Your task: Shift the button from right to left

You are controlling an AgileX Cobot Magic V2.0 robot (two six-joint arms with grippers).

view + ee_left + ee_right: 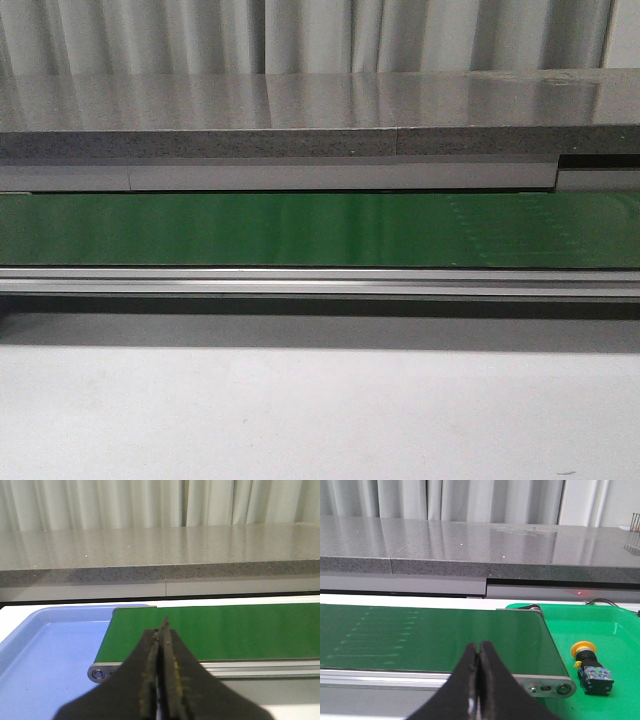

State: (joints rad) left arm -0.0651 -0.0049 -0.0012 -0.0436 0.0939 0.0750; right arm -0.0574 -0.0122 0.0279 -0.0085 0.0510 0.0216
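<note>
Green conveyor belt (320, 228) spans mid-frame. Button (590, 667) lies on its side in green tray (620, 630), lower right of right wrist view. Left gripper (162, 630) and right gripper (478, 650) both closed, empty.

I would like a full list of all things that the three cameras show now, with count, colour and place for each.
button: one, orange-yellow cap on a black body, lying in the green tray beside the belt's end
green tray: one, green, at the belt's right end
blue tray: one, light blue, at the belt's left end
conveyor belt: one, dark green with a silver frame, across the table
stone counter: one, grey speckled, behind the belt
curtain: white, at the back
left gripper: one, black, shut, empty
right gripper: one, black, shut, empty
</note>
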